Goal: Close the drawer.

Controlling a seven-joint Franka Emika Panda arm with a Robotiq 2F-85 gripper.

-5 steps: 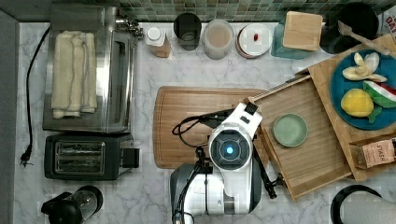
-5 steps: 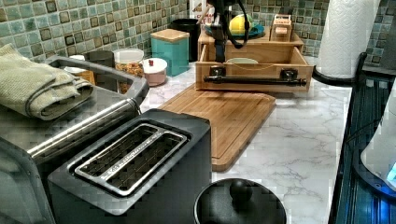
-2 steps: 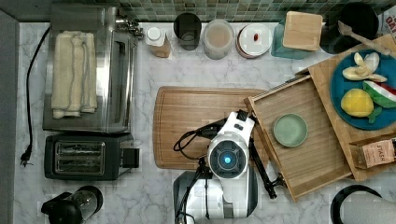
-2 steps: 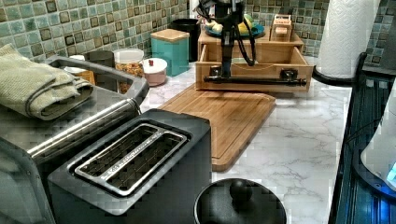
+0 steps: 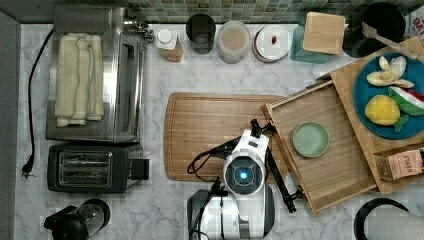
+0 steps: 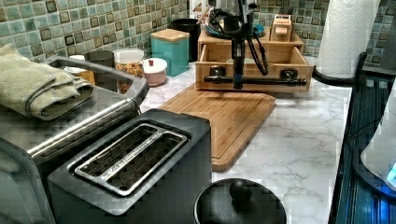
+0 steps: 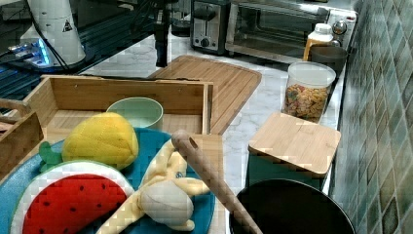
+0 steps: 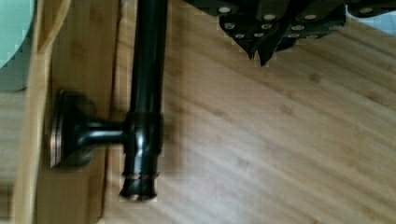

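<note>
The drawer [image 5: 345, 165] is a shallow bamboo tray standing pulled out, with a pale green bowl [image 5: 310, 139] in it. A thin black handle [image 5: 277, 165] runs along its front edge. My gripper [image 5: 257, 129] points down, shut and holding nothing, just on the cutting-board side of the handle near one of its ends. In the wrist view the gripper [image 8: 260, 52] hangs over the board, a small gap away from the handle bar [image 8: 148, 70]. In the left view the gripper [image 6: 238, 83] crosses in front of the handle [image 6: 271, 80] of the drawer [image 6: 254, 69]. The right view shows the gripper [image 7: 160, 58] beyond the drawer [image 7: 126, 92].
A grooved cutting board [image 5: 215, 135] lies under my arm, against the drawer front. A toaster [image 5: 92, 168] and toaster oven [image 5: 95, 80] stand at the top view's left. Jars [image 5: 234, 41] line the back. A blue plate of toy fruit [image 5: 367, 90] sits above the drawer.
My gripper has come down and shifted toward the left view's right, now level with the handle bar. The drawer has not moved.
</note>
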